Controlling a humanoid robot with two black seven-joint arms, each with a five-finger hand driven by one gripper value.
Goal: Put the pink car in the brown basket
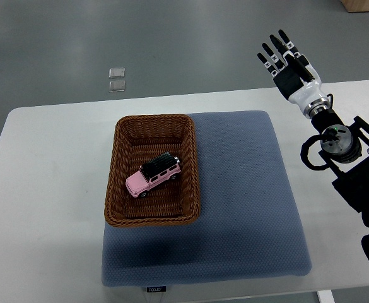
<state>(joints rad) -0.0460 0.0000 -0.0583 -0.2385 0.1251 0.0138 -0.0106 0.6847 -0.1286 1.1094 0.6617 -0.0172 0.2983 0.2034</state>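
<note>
The pink car (pixel 153 175) is seen lying inside the brown basket (pixel 122 136), resting on the woven floor near the middle and a little toward the basket's near end. It is set on its wheels and turned diagonally, its dark roof facing up, with one end pointed toward the near left corner and the other toward the far right wall. No wall of the basket is touched by the car, as far as can be judged.

The basket is placed on the left part of a blue-grey mat (pixel 247 202), its left rim reaching just past the mat's left edge. The mat is spread over the white surface (pixel 45 208), and a small label is seen at its near edge.

The right robot hand (pixel 286 62) is held well apart from the basket, above the far right corner of the surface. Its black fingers (pixel 273 62) are spread and extended away from the robot, and nothing is held in them. The arm behind it is seen running down the right edge of the view.

Two small clear squares (pixel 117 79) are seen on the grey floor beyond the surface.
</note>
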